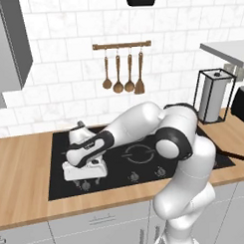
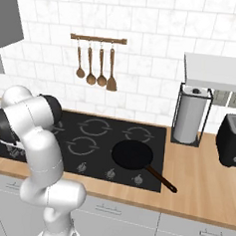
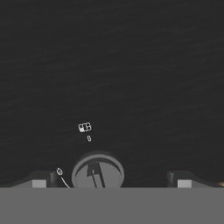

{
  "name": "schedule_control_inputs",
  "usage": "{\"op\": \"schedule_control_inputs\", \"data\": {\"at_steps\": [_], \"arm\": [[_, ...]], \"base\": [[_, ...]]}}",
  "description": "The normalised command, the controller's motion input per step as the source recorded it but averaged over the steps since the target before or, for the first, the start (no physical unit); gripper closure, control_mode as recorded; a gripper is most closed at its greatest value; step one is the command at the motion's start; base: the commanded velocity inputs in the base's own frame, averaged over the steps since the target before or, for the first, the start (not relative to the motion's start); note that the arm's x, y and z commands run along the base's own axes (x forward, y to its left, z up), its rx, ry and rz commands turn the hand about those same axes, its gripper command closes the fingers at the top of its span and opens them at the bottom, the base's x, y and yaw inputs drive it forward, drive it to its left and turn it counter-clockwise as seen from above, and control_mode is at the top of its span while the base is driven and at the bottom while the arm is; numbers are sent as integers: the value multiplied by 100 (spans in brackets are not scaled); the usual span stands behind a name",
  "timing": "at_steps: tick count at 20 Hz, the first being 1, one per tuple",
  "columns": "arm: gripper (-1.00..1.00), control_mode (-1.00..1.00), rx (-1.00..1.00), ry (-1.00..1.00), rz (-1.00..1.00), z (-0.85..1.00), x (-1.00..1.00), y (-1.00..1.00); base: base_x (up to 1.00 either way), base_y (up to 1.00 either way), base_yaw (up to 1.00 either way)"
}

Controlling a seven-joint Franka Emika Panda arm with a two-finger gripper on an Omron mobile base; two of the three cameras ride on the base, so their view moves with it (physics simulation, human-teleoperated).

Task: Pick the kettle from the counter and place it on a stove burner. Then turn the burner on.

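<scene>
Kettle [image 1: 76, 131] apparently already off the table [image 1: 23, 167] and parked at the rear left of the cooktop [image 2: 158, 138], half hidden behind the arm; placing judged done. Still left: switching on its burner. End effector [image 3: 111, 180] poised low over a control knob [image 3: 97, 170], fingers spread wide, gripping nothing. Counted: one kettle, one frying pan [image 2: 132, 155], four hanging wooden utensils [image 2: 96, 66], one paper-towel holder [image 2: 190, 115], one toaster [image 2: 232, 140].

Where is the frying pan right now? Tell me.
In the right base view, the frying pan sits on the front right of the black cooktop, its handle reaching out over the wooden counter, in front and left of the paper towel holder.
</scene>
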Motion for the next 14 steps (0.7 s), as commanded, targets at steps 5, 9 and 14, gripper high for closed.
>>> {"op": "schedule_control_inputs", "data": {"at_steps": [5,9,14], "arm": [[-100,-100,0,0,0,-1,0,4],[-100,-100,0,0,0,-8,-1,0],[-100,-100,0,0,0,-17,0,0]], "base": [[0,0,0],[0,0,0],[0,0,0]]}}
